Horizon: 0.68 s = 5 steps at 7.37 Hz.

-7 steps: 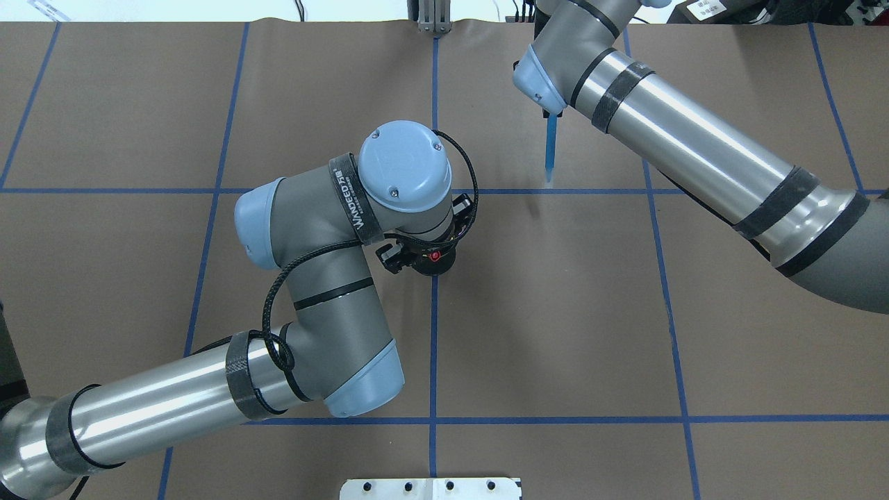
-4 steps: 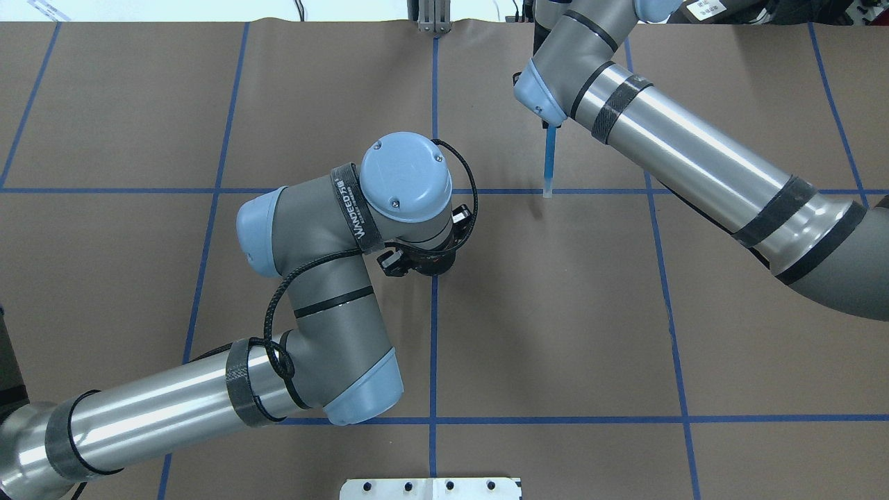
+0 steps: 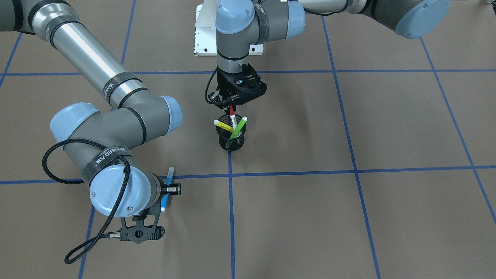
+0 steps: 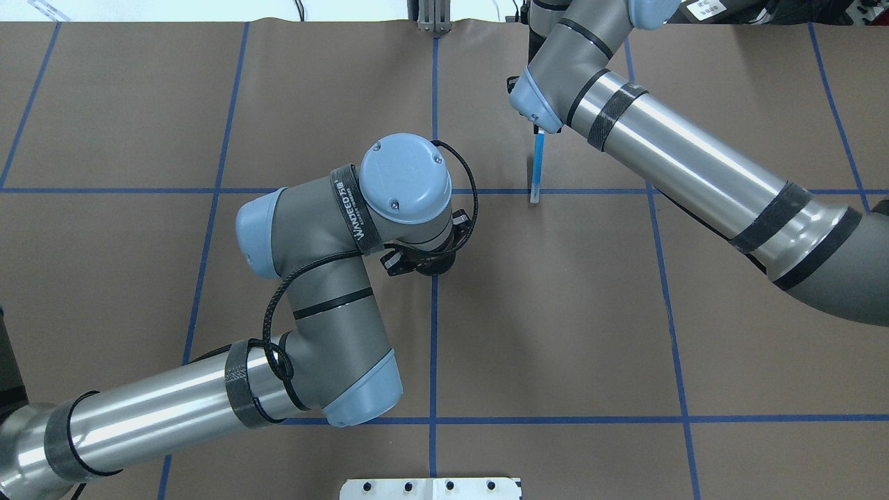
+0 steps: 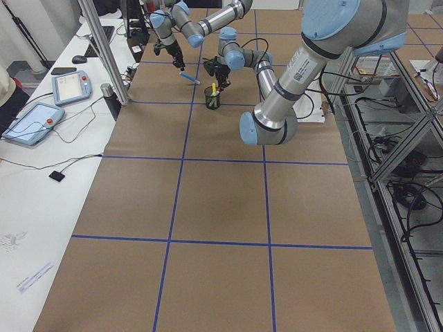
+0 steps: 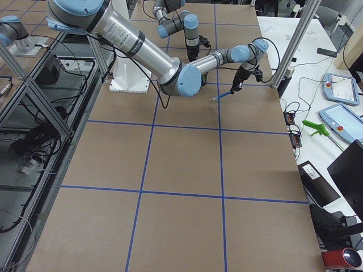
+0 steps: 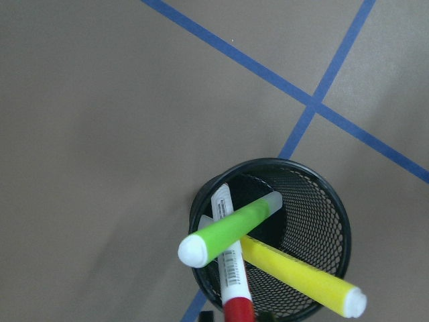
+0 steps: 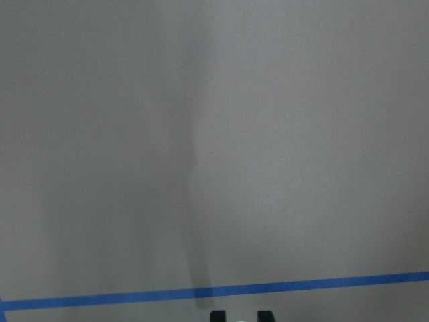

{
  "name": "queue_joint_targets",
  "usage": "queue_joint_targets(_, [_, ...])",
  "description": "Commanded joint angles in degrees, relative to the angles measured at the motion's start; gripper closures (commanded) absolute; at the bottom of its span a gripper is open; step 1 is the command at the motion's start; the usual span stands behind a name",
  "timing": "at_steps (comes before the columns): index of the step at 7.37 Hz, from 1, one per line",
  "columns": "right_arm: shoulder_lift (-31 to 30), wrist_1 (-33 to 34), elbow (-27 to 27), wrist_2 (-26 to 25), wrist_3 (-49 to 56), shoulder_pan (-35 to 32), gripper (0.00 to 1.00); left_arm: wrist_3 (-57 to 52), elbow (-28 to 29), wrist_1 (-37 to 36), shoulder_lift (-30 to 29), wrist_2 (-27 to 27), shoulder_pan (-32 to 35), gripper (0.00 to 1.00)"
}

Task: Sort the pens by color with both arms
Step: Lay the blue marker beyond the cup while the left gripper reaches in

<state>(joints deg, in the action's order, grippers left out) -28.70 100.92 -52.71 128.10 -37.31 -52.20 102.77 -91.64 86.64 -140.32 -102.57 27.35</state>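
A black mesh cup (image 3: 231,141) stands at the table's middle and holds the lime green pen (image 3: 238,128), the yellow pen (image 3: 223,125) and the white pen with a red cap (image 3: 232,111). My left gripper (image 3: 231,105) hangs right over the cup, shut on the red cap. In the left wrist view the cup (image 7: 315,201), green pen (image 7: 231,231), yellow pen (image 7: 295,275) and white pen (image 7: 231,268) show from above. My right gripper (image 3: 167,190) is shut on the blue pen (image 4: 537,167) and holds it tilted over the table, away from the cup.
Blue tape lines (image 4: 433,347) split the brown table cover into squares. The white mounting base (image 4: 430,488) sits at the near edge. A metal post (image 4: 432,17) stands at the far edge. The right wrist view shows bare cover and a tape line (image 8: 301,287).
My right arm has carried the blue pen a little to the left, towards the centre line. My left wrist has shifted slightly over the cup, and the red cap no longer shows from overhead.
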Motion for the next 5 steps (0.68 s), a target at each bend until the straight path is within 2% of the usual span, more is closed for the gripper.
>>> queue_joint_targets(1, [-1.4,-1.0,-6.3,-5.8,-2.9,0.8,0.00,-0.5,-1.8,-0.2,0.0,0.0,0.2,1.00])
queue_joint_targets(3, [-6.8,0.0,-17.2,-7.3,-3.0,-5.9,0.00,-3.5,-8.0,-2.9,0.3,-0.3,1.6,1.00])
queue_joint_targets(5, [-9.9,2.0,-18.5,-7.1,-3.6,-15.4,0.00,-7.0,-14.5,-5.3,0.1,-0.1,4.0,1.00])
